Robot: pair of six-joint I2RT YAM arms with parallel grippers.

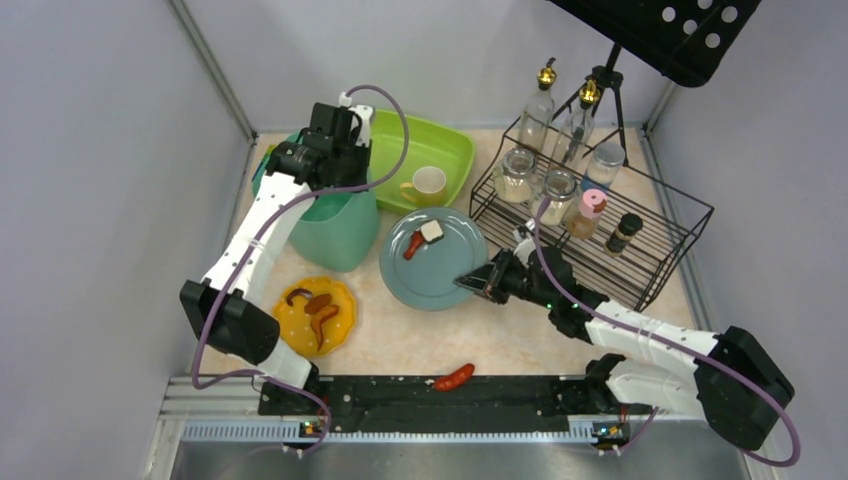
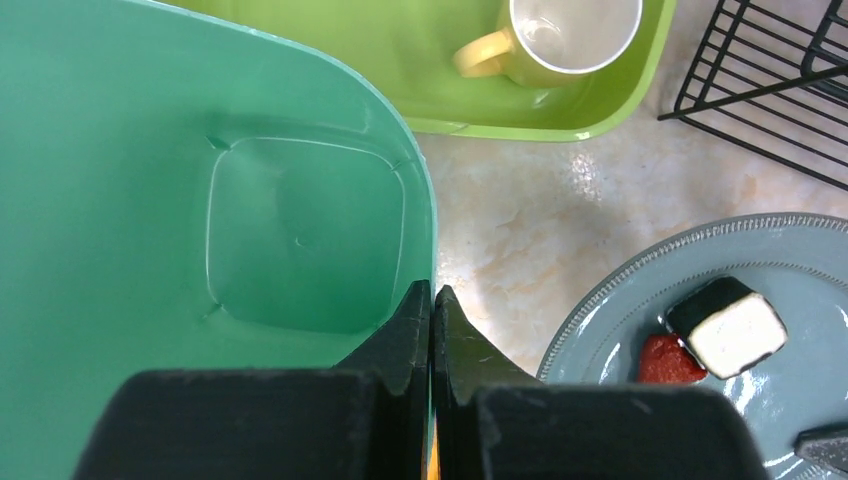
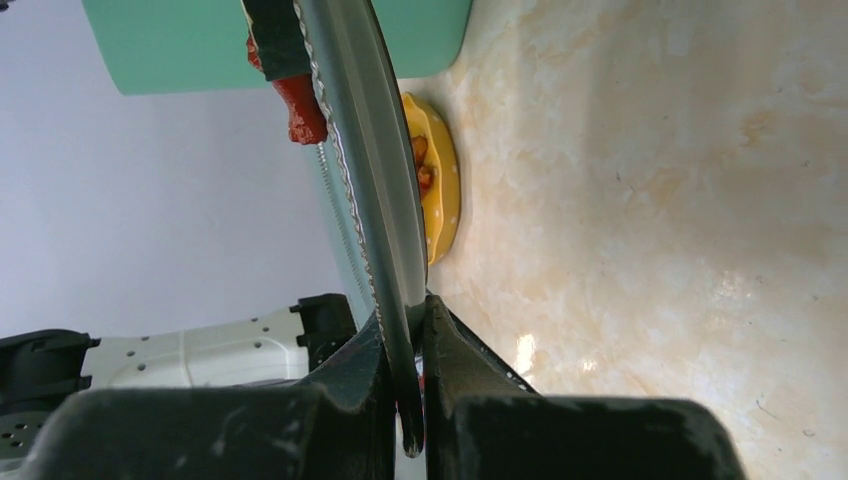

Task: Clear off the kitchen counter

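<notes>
The left tool (image 2: pixel 432 305) is pressed together on the rim of the teal bin (image 2: pixel 150 150). The right tool (image 3: pixel 405 335) pinches the edge of the grey-blue plate (image 3: pixel 345 110). The counter (image 3: pixel 650 200) lies beneath both.

kitchen counter (image 1: pixel 400 345), flat, beige-peach w/ mottled stone pattern (slightly glossy), not yet cleared

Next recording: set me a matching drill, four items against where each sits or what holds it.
Items:
1. yellow mug
2. grey-blue plate
3. teal bin
4. lone red sausage

Places:
a. rim pinched by the left tool
b. on the black rail
c. in the lime tray
d. rim gripped by the right tool

Pairs: 1-c, 2-d, 3-a, 4-b
</notes>
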